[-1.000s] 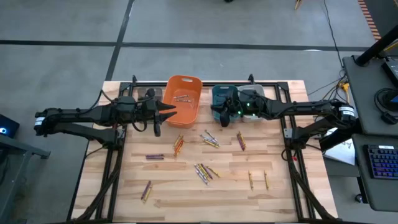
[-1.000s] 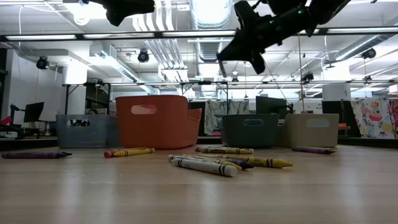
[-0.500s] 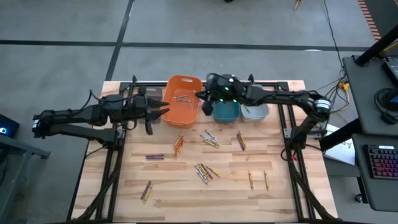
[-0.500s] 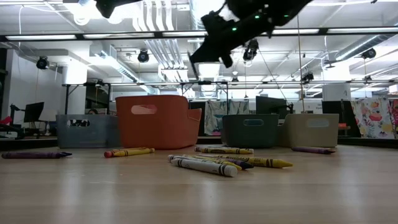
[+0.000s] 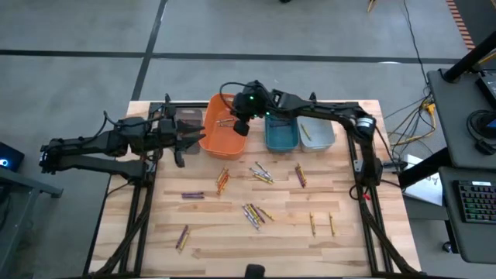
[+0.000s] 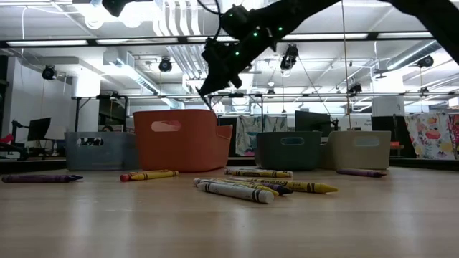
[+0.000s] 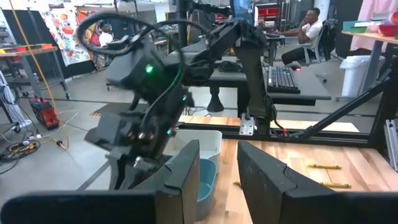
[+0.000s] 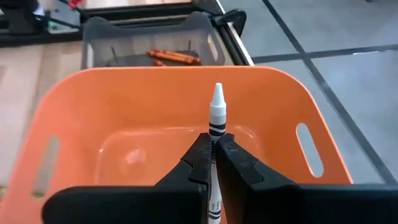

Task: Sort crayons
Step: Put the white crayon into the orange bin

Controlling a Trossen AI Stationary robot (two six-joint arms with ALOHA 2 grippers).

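Many crayons [image 5: 256, 213] remain loose on the table [image 5: 349, 240]; sorting looks early. Right gripper [image 8: 213, 163], fingers clamped on a white crayon [image 8: 216, 118], hovers over the orange bin [image 5: 227, 136]. Left gripper [image 5: 195, 139] waits beside that bin, fingers apart, empty.
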